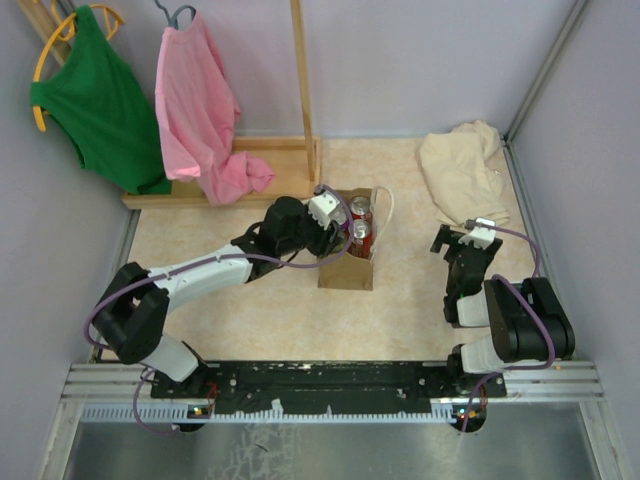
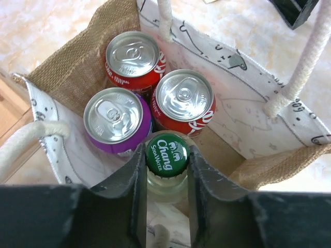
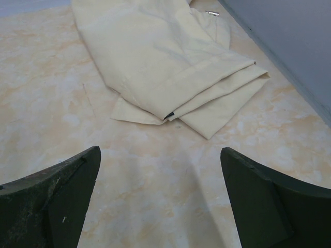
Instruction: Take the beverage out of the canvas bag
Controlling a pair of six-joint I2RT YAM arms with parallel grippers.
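pale marbled desk (image 1: 250, 320), grey walls around. the left claw (image 2: 166, 161) pinches the green-capped bottle (image 2: 166, 153) inside the canvas bag (image 2: 243, 121), mid-desk toward the far edge (two red cans (image 2: 184, 95) and a purple can (image 2: 113, 114) stand just beside it). the right claw (image 3: 160, 175) hangs spread near the right edge, with a beige cloth (image 3: 155, 57) beyond it in the far right corner.
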